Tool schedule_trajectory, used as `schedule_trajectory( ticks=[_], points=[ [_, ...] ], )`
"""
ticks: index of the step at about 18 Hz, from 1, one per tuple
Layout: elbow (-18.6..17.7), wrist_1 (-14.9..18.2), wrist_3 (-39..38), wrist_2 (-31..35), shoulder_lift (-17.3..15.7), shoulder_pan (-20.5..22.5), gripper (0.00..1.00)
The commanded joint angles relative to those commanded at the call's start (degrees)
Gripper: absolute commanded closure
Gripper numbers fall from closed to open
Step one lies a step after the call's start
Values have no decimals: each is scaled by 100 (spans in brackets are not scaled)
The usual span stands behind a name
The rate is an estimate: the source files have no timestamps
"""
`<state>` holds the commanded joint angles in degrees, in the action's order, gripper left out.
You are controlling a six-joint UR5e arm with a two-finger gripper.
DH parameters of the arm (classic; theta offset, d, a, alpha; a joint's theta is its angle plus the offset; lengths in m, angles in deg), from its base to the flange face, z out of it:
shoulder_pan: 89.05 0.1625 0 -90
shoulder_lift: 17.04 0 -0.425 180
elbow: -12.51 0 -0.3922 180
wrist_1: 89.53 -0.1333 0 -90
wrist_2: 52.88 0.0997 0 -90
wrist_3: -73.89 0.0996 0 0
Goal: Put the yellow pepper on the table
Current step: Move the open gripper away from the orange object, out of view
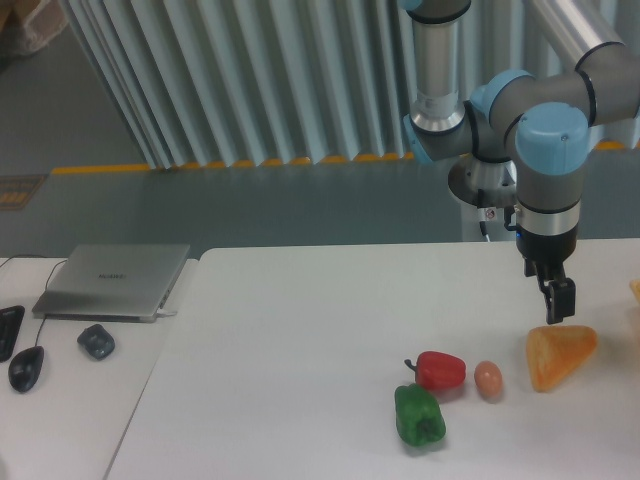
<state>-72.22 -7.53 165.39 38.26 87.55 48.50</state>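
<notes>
The yellow pepper does not show clearly. Only a yellow-orange sliver pokes in at the right edge, and I cannot tell what it is. My gripper hangs point-down over the white table, just above the top left of the pale-orange wedge. It is seen side-on, so its dark fingers overlap and their spread does not show. Nothing is visible between them.
A red pepper, a green pepper and a small orange-brown ball lie near the table's front, left of the wedge. On the adjoining desk to the left are a laptop and two mice.
</notes>
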Motion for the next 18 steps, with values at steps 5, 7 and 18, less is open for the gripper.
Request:
schedule_trajectory(
  ticks=[5,7,18],
  points=[
    [-18,-211,-17,-35,26,-18,0],
    [-105,-333,-26,-26,44,9,0],
    [-255,-1098,193,26,167,668,0]
  ],
)
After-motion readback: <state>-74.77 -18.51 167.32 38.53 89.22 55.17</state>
